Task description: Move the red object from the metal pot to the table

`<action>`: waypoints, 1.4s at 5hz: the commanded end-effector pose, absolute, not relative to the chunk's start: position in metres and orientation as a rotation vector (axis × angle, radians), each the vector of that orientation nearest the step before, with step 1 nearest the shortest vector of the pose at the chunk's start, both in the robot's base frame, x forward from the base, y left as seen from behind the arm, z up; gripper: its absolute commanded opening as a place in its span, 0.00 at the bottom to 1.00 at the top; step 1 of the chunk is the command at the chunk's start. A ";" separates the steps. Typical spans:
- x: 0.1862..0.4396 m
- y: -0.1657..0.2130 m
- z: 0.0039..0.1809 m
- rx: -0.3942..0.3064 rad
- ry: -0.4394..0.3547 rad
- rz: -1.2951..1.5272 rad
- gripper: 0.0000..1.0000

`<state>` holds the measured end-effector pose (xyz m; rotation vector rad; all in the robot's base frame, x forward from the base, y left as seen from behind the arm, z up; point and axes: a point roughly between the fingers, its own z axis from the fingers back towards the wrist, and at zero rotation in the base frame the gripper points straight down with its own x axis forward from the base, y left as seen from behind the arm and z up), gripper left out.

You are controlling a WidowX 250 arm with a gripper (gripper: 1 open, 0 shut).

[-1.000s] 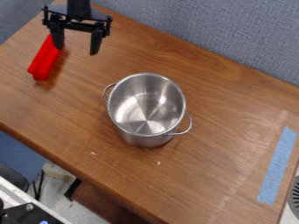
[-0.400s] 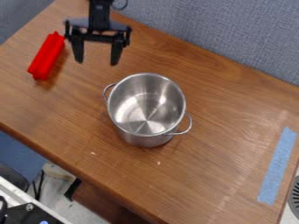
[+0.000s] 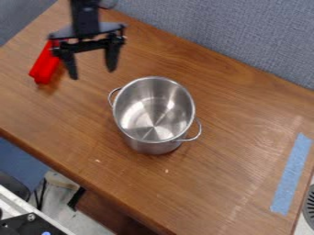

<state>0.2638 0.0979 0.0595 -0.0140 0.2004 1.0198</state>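
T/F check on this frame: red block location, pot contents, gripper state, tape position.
1. The red object lies on the table, outside the metal pot. True.
2. The metal pot holds a second block. False: its inside is bare metal.
3. The gripper is shut on the red object. False: it is open and holds nothing; the block lies beside it.
4. The blue tape is next to the red object. False: it runs near the far right edge, on the opposite side of the pot.
5. The pot stands upright. True.
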 end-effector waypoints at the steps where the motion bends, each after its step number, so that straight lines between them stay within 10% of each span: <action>1: 0.233 0.111 0.070 -0.054 0.131 1.162 1.00; 2: 0.202 0.115 0.062 -0.074 0.140 1.263 1.00; 7: 0.264 0.118 0.021 -0.056 0.166 0.759 1.00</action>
